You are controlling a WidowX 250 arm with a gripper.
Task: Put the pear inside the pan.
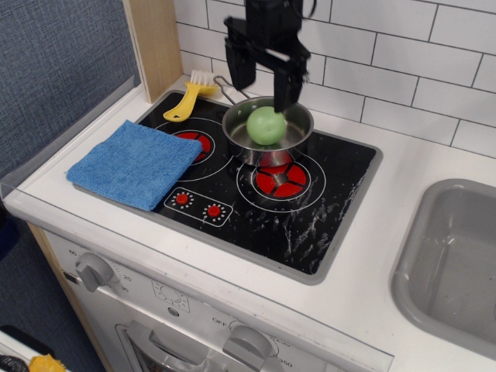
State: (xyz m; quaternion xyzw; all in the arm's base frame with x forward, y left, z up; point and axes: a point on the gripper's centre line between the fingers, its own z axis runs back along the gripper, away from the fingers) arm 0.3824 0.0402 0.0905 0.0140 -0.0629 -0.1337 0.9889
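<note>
The pale green pear (266, 125) lies inside the shiny steel pan (298, 116), which stands on the black hob between the two red burners, its wire handle pointing back left. My black gripper (264, 81) hangs above the pan with its two fingers spread wide and nothing between them. The fingers are clear of the pear.
A folded blue cloth (136, 162) lies on the left of the hob (318, 209). A yellow brush (188, 98) lies at the back left corner. A grey sink basin (457, 263) is at the right. A white tiled wall stands behind.
</note>
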